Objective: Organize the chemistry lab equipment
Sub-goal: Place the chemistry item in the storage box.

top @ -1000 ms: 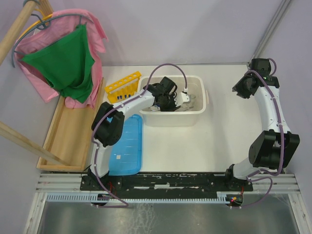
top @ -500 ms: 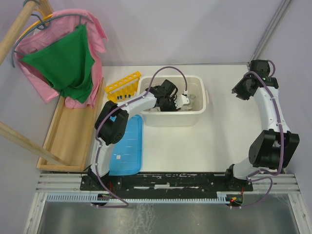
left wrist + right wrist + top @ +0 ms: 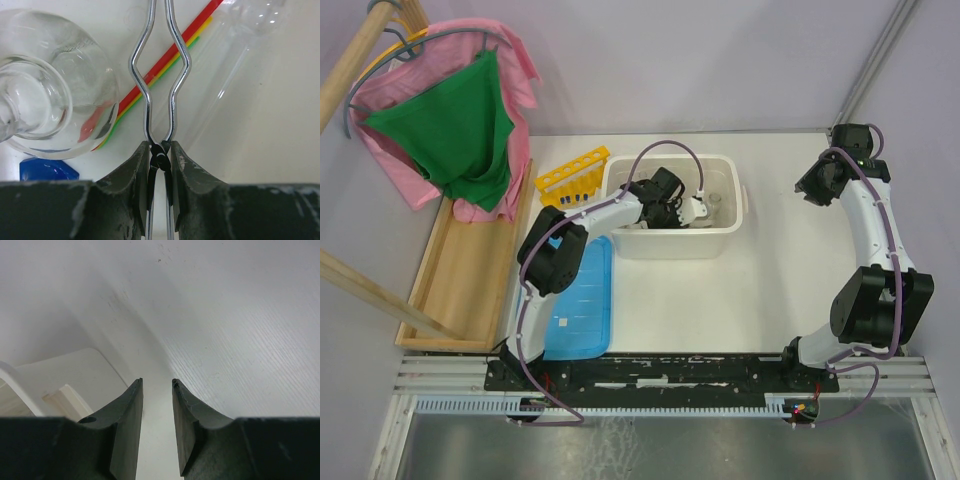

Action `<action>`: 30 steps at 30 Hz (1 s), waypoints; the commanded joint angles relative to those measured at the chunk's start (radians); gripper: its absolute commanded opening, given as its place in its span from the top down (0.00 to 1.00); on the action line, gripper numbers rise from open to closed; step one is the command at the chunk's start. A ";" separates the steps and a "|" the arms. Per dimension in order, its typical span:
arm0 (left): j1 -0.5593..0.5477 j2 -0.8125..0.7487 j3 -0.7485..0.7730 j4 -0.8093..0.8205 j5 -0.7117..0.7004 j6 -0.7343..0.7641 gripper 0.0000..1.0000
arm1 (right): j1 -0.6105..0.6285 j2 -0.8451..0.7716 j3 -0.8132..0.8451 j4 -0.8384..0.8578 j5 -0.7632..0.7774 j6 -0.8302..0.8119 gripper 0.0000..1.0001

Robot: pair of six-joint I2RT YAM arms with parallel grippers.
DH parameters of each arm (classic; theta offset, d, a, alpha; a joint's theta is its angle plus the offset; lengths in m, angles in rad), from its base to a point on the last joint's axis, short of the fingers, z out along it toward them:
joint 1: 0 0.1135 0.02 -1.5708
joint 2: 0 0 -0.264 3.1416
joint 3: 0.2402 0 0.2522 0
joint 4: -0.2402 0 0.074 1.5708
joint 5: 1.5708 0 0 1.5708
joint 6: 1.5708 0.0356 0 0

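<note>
Left gripper (image 3: 160, 151) is down inside the white tub (image 3: 676, 246), fingers pinched tight on the metal tongs (image 3: 147, 116) right at the pivot, glass flask (image 3: 52, 92) just left, what look like coloured rods (image 3: 192, 30) underneath, while the right gripper (image 3: 157, 390) hangs far right, barely cracked open, empty.

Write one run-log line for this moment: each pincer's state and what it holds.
left pincer: shut on metal tongs, inside white tub | right pincer: slightly open, empty, over table
</note>
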 commanded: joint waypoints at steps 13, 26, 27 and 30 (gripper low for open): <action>0.002 0.027 0.003 0.064 -0.052 -0.057 0.88 | 0.003 -0.015 -0.010 0.047 -0.009 -0.014 0.62; 0.001 0.015 0.005 0.062 -0.087 -0.078 0.76 | 0.006 -0.020 -0.021 0.052 -0.015 -0.019 0.63; 0.001 0.014 0.004 0.062 -0.087 -0.078 0.74 | 0.006 -0.019 -0.021 0.052 -0.015 -0.019 0.63; 0.000 0.009 0.003 0.060 -0.092 -0.078 0.72 | 0.007 -0.024 -0.027 0.052 -0.013 -0.020 0.63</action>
